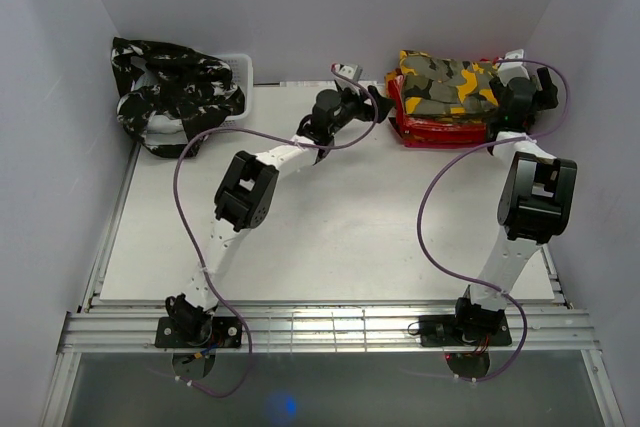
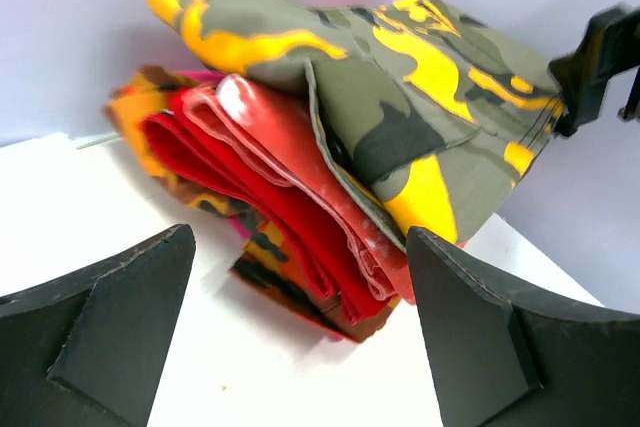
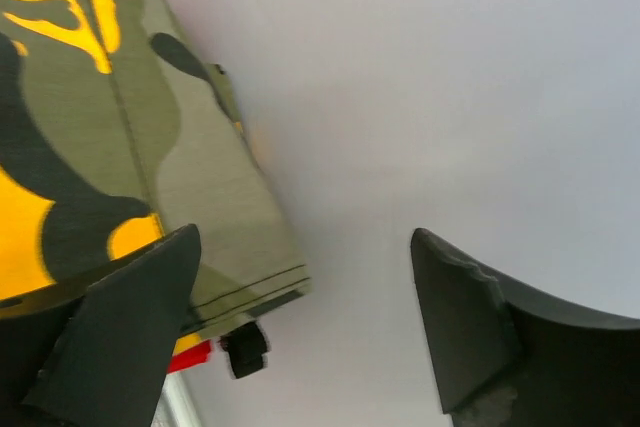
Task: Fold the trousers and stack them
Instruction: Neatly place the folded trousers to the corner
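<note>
Folded trousers lie stacked at the table's back right. Olive trousers point(image 1: 445, 82) with yellow and black patches lie on top, over red trousers point(image 1: 435, 130). In the left wrist view the olive pair point(image 2: 400, 77) overhangs the red folds point(image 2: 270, 167), and an orange-and-black layer point(image 2: 265, 282) lies at the bottom. My left gripper point(image 1: 378, 105) stands open just left of the stack, its jaws point(image 2: 300, 277) empty above the table. My right gripper point(image 1: 524, 87) is open at the stack's right end. In the right wrist view its left finger point(image 3: 130, 317) is beside the olive cloth point(image 3: 120, 147).
A white basket point(image 1: 240, 67) at the back left holds bunched black-and-white camouflage trousers point(image 1: 175, 97). White walls enclose the table on the back and both sides. The right arm's gripper point(image 2: 600, 57) shows behind the stack in the left wrist view.
</note>
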### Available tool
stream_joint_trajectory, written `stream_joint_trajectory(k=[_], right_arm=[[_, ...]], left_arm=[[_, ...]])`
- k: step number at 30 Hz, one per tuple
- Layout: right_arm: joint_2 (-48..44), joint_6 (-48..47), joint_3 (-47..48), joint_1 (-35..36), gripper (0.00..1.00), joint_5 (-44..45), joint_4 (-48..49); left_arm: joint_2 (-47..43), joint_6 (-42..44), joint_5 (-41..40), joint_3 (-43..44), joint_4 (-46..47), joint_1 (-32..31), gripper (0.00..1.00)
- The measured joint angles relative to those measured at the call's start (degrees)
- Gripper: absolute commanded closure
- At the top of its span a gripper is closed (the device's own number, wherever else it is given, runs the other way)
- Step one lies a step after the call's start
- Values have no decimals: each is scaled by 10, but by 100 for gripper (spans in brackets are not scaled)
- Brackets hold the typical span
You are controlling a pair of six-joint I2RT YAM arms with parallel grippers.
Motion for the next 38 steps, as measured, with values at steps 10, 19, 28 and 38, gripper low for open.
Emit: stream_joint_trajectory(k=[10, 19, 28, 38], right_arm=[[-42, 43, 17, 5, 10, -39, -108], [-231, 116, 55, 33, 10, -302, -397], [-361, 93, 14, 49, 10, -512, -693], [-599, 3, -222, 49, 10, -475, -884]], left_arm=[[-259, -28, 24, -213, -81, 55, 2], [-382, 5, 94, -207, -417, 168, 2], [-510, 132, 124, -312, -718, 259, 2], [-796, 218, 45, -556, -852, 253, 2]])
